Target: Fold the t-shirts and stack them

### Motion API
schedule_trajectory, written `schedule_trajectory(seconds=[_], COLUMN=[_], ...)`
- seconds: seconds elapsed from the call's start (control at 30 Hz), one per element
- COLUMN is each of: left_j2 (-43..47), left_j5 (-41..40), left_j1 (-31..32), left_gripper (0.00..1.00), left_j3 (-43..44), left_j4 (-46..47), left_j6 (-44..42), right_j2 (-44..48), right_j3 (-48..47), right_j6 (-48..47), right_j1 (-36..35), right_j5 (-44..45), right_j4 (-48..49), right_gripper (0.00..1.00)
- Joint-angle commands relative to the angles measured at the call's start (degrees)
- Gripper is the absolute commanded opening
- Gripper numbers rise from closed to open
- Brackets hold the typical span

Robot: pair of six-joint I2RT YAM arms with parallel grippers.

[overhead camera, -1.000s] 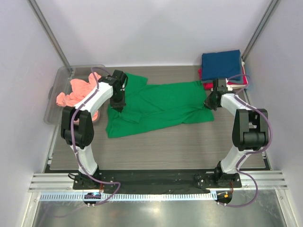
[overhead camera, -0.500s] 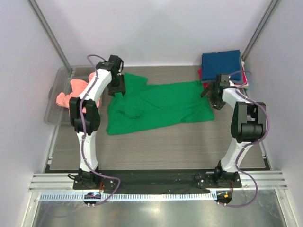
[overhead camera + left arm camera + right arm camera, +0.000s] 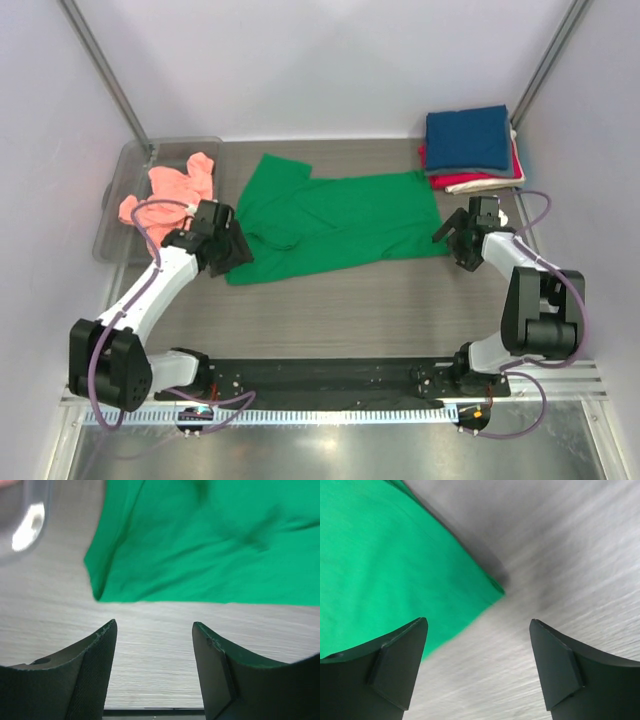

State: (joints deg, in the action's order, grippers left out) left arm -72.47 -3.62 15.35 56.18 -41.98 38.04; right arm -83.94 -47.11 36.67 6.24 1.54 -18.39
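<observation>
Green t-shirt [image 3: 340,218]: spread flat across the middle of the surface, toward the far edge, one sleeve reaching for the far-left corner. It is not yet folded.
Left hand [image 3: 230,250]: fingers spread and empty, low at the shirt's near-left corner. It is probably placed there to take that corner for a fold.
Right hand [image 3: 462,240]: fingers spread, gripping nothing, just off the shirt's near-right corner. The corner shows ahead of the fingers in the wrist view, so this hand looks lined up for the matching pinch.
Folded stack: navy t-shirt [image 3: 468,138] on top, red t-shirt [image 3: 424,158] and cream-white t-shirt [image 3: 485,184] edging out below, in the far-right corner. This is likely where finished tees go.
Salmon-pink t-shirt [image 3: 165,195]: crumpled in the clear bin [image 3: 125,160] at the far-left corner, waiting its turn.
Writing: no brand, label or print can be read.
</observation>
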Motion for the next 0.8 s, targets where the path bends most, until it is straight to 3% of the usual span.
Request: schedule_trajectory(seconds=[0.0, 0.37, 0.57, 0.6, 0.63, 0.7, 0.77], left_j2=[2.2, 0.5, -2.8, -4.7, -6.2, -7.2, -8.5], left_j5=[0.4, -5.3, -9.8, -10.0, -10.4, -10.8, -11.6], left_j1=[-0.1, -0.1, -0.1, -0.1, -0.1, -0.1, -0.1], left_gripper=[0.64, 0.67, 0.65, 0.64, 0.62, 0.56, 0.27], left_j3=[-8.8, -16.5, -17.5, -17.1, -16.7, -16.9, -16.5], left_j4=[10.8, 15.5, 20.2, 20.4, 20.7, 21.7, 22.8], left_j6=[6.3, 10.1, 10.4, 10.1, 10.1, 9.9, 9.1], right_j2=[-1.3, -6.8, -7.6, -7.6, -7.8, -8.0, -8.0], right_j3=[1.6, 1.8, 3.3, 3.4, 3.7, 3.7, 3.6], right_j6=[-0.1, 1.2, 0.8, 0.8, 0.8, 0.6, 0.7], right_j1=[0.4, 1.0, 1.1, 1.1, 1.1, 1.1, 1.2], right_j5=[-3.0, -5.7, -5.6, -5.8, -5.8, -5.8, -5.8], right_j4=[4.1, 9.6, 11.6, 12.1, 12.4, 12.5, 12.7], right_gripper=[0.87, 0.71, 0.44, 0.3, 0.18, 0.03, 0.01])
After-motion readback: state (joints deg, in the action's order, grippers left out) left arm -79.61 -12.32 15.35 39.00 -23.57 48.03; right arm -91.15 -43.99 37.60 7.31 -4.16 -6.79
